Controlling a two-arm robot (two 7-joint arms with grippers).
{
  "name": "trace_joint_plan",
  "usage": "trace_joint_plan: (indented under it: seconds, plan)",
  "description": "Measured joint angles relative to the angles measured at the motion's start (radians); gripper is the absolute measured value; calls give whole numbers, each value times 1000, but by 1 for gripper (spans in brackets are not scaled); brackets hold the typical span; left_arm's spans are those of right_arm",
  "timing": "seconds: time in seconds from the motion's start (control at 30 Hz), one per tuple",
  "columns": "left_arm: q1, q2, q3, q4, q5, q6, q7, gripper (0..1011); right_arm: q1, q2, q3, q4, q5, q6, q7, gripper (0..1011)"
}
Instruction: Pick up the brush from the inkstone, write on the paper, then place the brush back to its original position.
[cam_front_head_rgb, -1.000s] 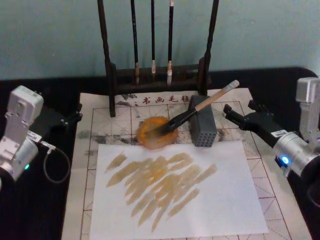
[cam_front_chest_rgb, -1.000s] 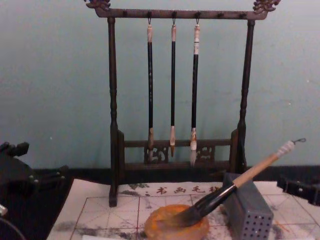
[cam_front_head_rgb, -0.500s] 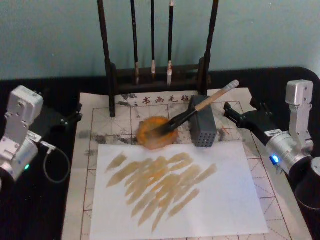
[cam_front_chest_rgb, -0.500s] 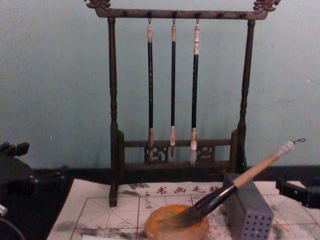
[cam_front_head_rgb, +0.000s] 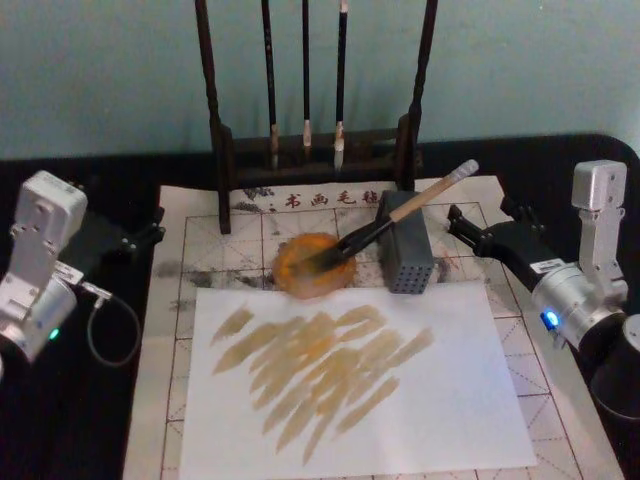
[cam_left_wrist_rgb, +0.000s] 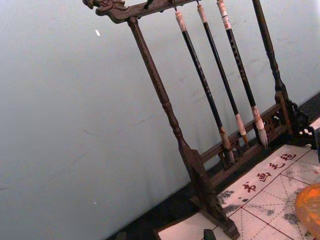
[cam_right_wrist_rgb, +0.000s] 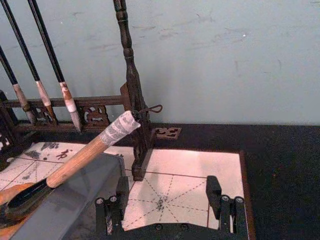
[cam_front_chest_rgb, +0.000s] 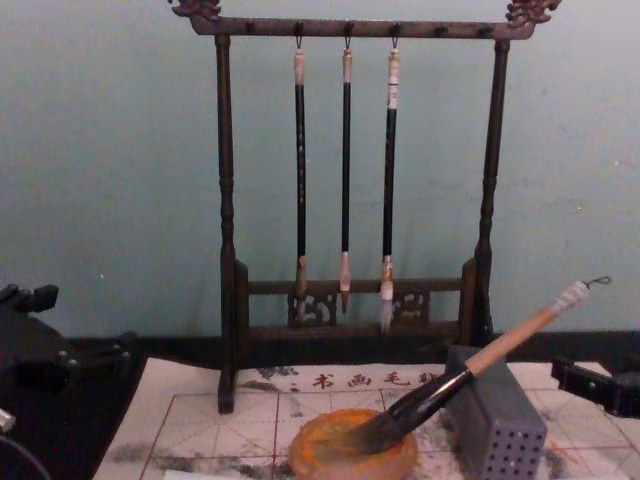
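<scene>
The brush (cam_front_head_rgb: 400, 215) lies slanted, its dark tip in the round orange inkstone (cam_front_head_rgb: 312, 267) and its light-wood handle propped on a grey block; it also shows as brush (cam_front_chest_rgb: 470, 365) and brush (cam_right_wrist_rgb: 85, 155). The red-grid paper (cam_front_head_rgb: 215, 240) lies under the inkstone. A plain white sheet (cam_front_head_rgb: 440, 400) with amber strokes rests on top of it. My right gripper (cam_front_head_rgb: 482, 220) is open, empty, just right of the brush's end cap, seen as right gripper (cam_right_wrist_rgb: 167, 200). The left gripper (cam_front_head_rgb: 150, 228) is open at the paper's left edge.
A dark wooden rack (cam_front_head_rgb: 222, 150) with three thin hanging brushes (cam_front_chest_rgb: 345, 170) stands behind the paper. The grey perforated block (cam_front_head_rgb: 405, 255) sits right of the inkstone, between it and my right gripper. A black table surrounds the paper; a cable loops by the left arm.
The right arm's wrist swung inward and upright over the last second, with its gripper shifting slightly. The brush, inkstone and left arm have not moved.
</scene>
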Motion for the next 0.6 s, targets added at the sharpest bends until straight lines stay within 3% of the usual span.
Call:
trace_joint_plan:
  seconds: [0.6]
  plan:
    - [0,0,0,0,0,0,0,1001,-1,1,-2,-2,0,0,2,1000]
